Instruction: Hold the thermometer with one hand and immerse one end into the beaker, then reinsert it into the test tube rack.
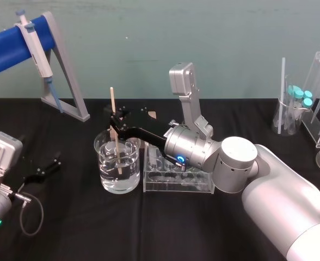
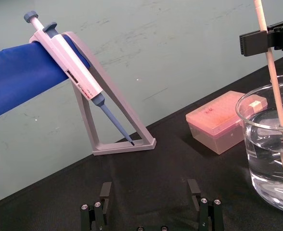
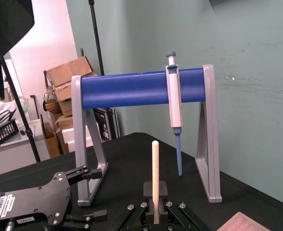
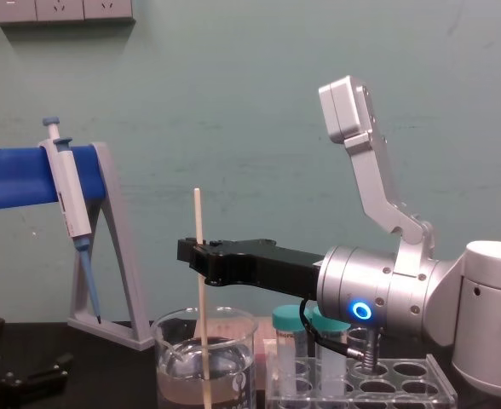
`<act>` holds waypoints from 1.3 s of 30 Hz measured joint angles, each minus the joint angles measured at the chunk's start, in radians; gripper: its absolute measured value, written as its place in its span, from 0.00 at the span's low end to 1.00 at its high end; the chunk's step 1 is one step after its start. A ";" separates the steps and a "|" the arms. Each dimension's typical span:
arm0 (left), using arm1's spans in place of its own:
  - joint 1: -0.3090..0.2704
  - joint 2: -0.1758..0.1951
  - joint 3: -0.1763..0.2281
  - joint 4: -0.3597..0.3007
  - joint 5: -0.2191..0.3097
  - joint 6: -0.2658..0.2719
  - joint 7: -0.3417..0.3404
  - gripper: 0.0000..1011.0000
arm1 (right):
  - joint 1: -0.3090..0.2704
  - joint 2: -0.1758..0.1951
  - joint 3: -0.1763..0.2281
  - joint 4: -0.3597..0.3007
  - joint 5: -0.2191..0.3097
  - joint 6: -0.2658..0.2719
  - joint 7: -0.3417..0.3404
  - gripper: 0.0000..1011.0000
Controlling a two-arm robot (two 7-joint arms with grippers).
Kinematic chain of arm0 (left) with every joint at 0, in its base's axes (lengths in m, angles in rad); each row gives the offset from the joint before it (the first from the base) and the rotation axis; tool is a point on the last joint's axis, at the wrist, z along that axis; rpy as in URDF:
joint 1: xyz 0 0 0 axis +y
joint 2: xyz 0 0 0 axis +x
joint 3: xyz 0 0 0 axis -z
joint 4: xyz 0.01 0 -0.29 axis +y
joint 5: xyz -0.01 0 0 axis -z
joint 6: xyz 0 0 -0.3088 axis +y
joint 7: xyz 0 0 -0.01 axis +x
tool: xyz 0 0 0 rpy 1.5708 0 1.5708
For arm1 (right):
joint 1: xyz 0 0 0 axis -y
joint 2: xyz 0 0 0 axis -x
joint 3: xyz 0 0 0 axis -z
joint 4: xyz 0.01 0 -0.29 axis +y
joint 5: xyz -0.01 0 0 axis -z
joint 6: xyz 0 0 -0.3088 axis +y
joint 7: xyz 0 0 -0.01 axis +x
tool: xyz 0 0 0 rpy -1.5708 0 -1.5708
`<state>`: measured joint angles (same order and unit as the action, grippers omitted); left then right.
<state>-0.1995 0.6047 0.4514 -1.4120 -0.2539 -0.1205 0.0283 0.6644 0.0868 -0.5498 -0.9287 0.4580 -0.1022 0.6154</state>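
Thermometer [image 1: 112, 100] stands dipped in the beaker [image 1: 102, 163], pinched by the right gripper [image 1: 114, 120]; a straight vertical lift clearing the rim should precede travel to the test tube rack [image 1: 201, 189]. Left gripper [image 1: 48, 167] idles spread at left.

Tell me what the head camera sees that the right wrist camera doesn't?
Head, not right wrist: the beaker and the test tube rack. Right wrist, not head: cardboard boxes in the room behind. Both: the thermometer upright in the shut jaws of the right gripper, and the pipette. The left gripper lies parked left of the beaker, jaws open.
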 joint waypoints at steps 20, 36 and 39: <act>0.000 0.000 0.000 0.000 0.000 0.000 0.000 0.99 | 0.000 0.000 0.000 0.000 0.000 0.000 0.000 0.05; 0.000 0.000 0.000 0.000 0.000 0.000 0.000 0.99 | 0.000 0.000 0.000 0.000 0.000 0.000 0.000 0.05; 0.000 0.000 0.000 0.000 0.000 0.000 0.000 0.99 | 0.000 0.000 0.000 0.000 0.000 0.000 0.000 0.05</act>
<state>-0.1996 0.6047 0.4514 -1.4120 -0.2539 -0.1205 0.0283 0.6643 0.0868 -0.5498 -0.9287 0.4580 -0.1022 0.6155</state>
